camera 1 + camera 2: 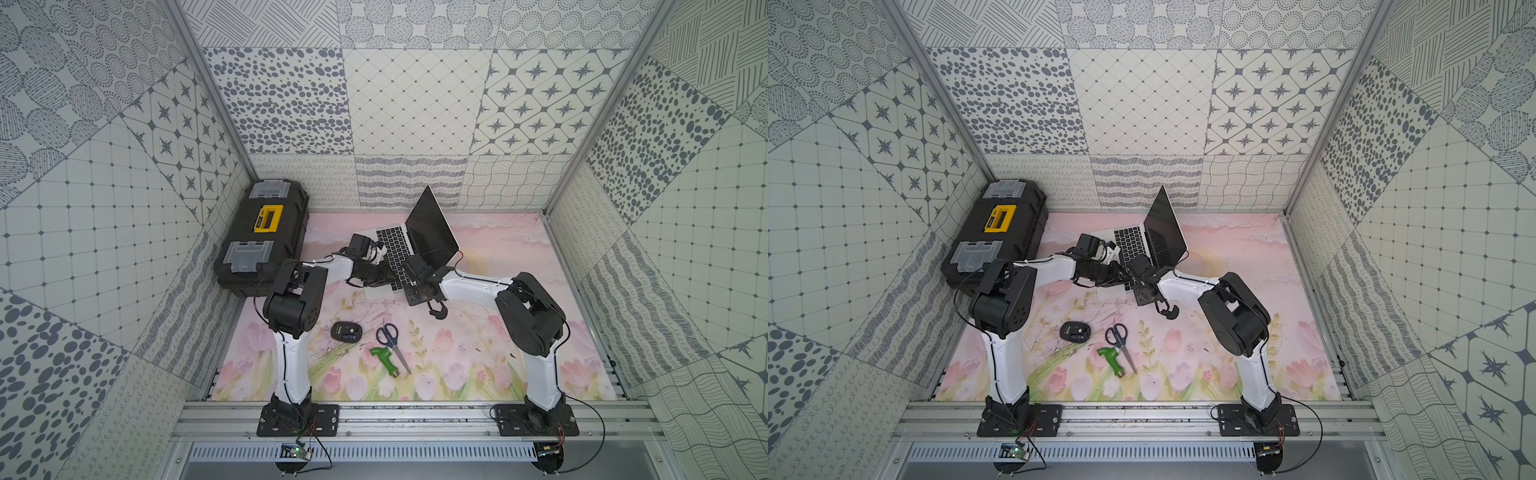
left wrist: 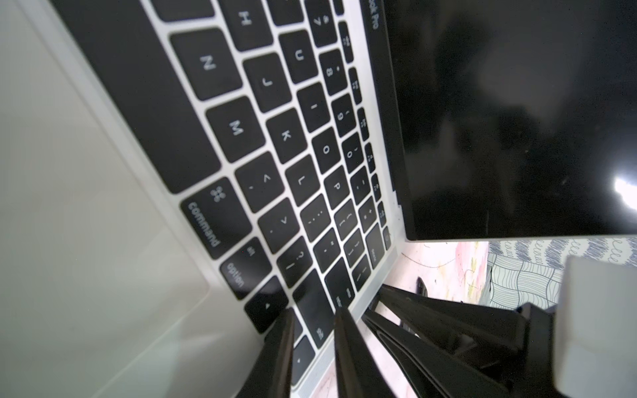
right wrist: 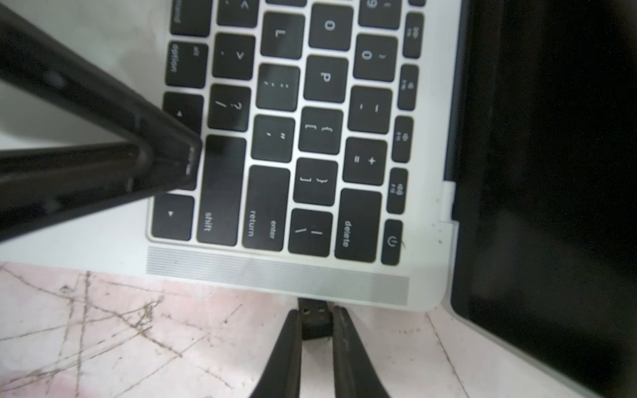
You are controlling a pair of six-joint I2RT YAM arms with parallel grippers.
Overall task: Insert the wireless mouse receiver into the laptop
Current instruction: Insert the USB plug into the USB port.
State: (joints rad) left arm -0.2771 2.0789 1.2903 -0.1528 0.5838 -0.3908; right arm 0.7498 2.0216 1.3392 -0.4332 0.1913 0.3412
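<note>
At the left of a top view sat the black-and-yellow toolbox [image 1: 262, 237]. Right of it, the left gripper [image 2: 315, 312], narrowly parted and empty, had its tips at the arrow keys of the laptop [image 1: 392, 245]. The right gripper [image 3: 316, 310] pinched the receiver [image 3: 314, 325], long axis vertical in the right wrist frame, plug end at the laptop's side edge. Lower centre lay the wireless mouse [image 1: 346, 331], scissors [image 1: 390, 338] and a green tool [image 1: 384, 359], well clear.

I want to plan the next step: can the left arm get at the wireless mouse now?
Probably yes: the wireless mouse lies uncovered on the mat, apart from the scissors; the left gripper must first leave the laptop.
</note>
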